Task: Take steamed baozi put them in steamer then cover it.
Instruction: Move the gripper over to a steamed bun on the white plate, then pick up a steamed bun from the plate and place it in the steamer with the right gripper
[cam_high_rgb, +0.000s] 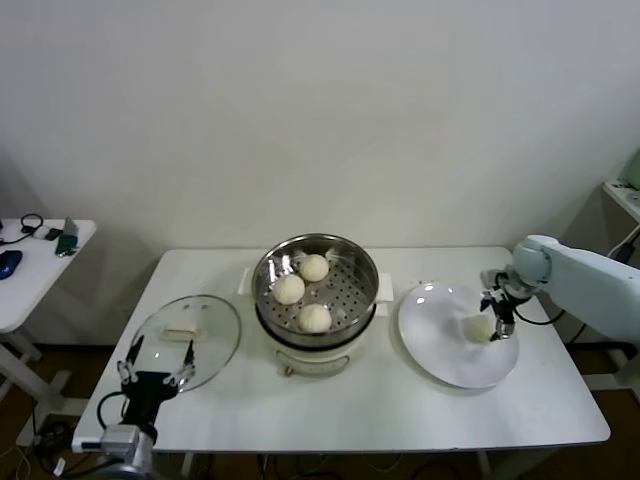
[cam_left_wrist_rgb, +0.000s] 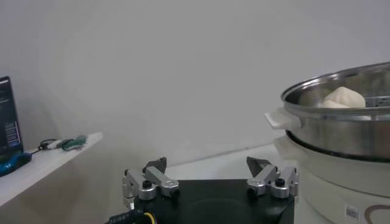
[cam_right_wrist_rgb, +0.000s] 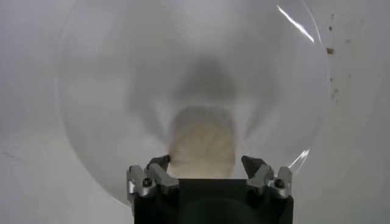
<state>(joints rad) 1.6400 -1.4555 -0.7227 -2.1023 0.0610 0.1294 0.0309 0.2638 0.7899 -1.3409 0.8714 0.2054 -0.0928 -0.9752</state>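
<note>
Three steamed baozi (cam_high_rgb: 300, 291) already sit on the perforated floor of the steamer (cam_high_rgb: 316, 263), the shiny steel pot on a white base at the middle of the white table (cam_high_rgb: 560, 410). One lies at the far side, one to its left, one nearer the robot. A fourth baozi (cam_high_rgb: 480, 327) is alone on the flat white plate (cam_high_rgb: 445, 350) to the right of the pot.

The right gripper (cam_high_rgb: 499, 322) reaches in from the right and is down over that last bun. In the right wrist view its fingers (cam_right_wrist_rgb: 157, 172) stand apart on either side of the bun, which fills the gap between them; whether the pads are pressing on the dough yet cannot be told. The bun looks to be resting on the plate, not lifted.

The left gripper (cam_high_rgb: 156, 373) waits at the near left corner of the table, just beside the near edge of the clear glass lid (cam_high_rgb: 215, 345), which lies flat to the left of the pot. Its fingers are spread wide and hold nothing.

The step in hand appears to be picking up the last bun. The next move likely calls for a gentle squeeze so the soft dough is not crushed, a lift clear of the plate and over the pot's rim, and a release into the free space among the three. After that, the lid needs to go on.
</note>
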